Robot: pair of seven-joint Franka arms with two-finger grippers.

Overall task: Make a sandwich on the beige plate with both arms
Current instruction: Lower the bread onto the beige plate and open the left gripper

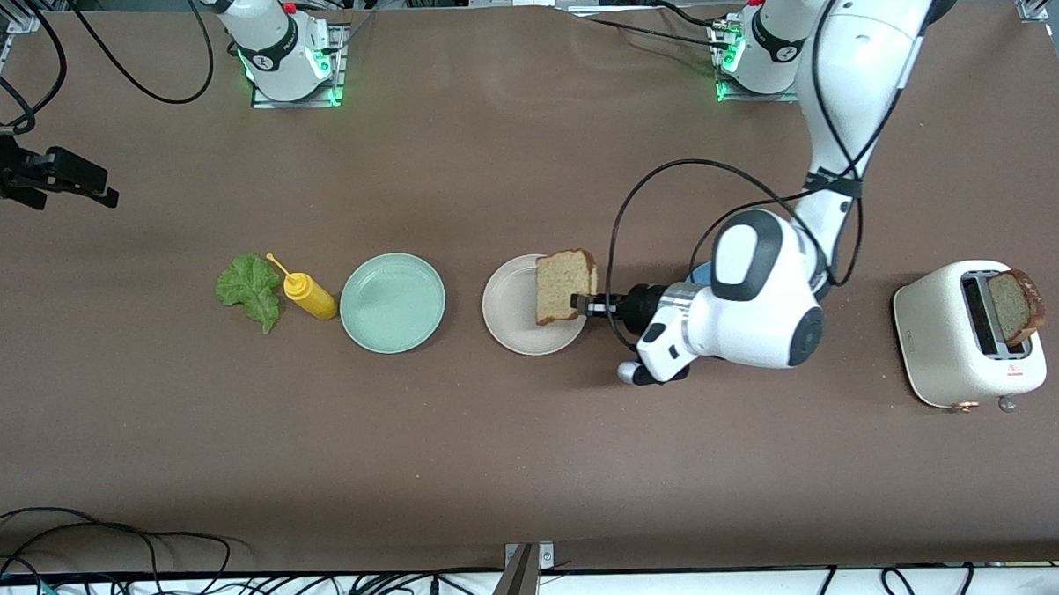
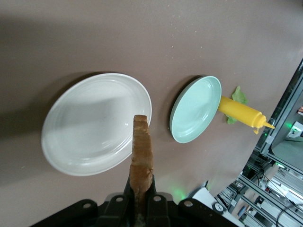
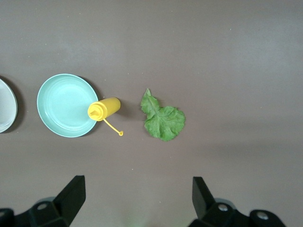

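Left hand [image 1: 584, 305] clamped on one edge of a bread slice [image 1: 564, 286], held upright over the beige plate [image 1: 512, 311]. Bread probably light, soft, crumbly: grip gently at the crust. Right hand [image 3: 135, 198], fingers apart, waits above the lettuce leaf [image 3: 162, 119].

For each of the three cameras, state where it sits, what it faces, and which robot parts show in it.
Front view: high across the table, facing both bases; shows the left gripper holding a brown bread slice over the round beige plate.
Left wrist view: on the left arm, looking down its gripper at the slice edge-on.
Right wrist view: on the right arm, looking down between its open gripper at the ruffled green lettuce leaf.
All three share the round mint-green plate.
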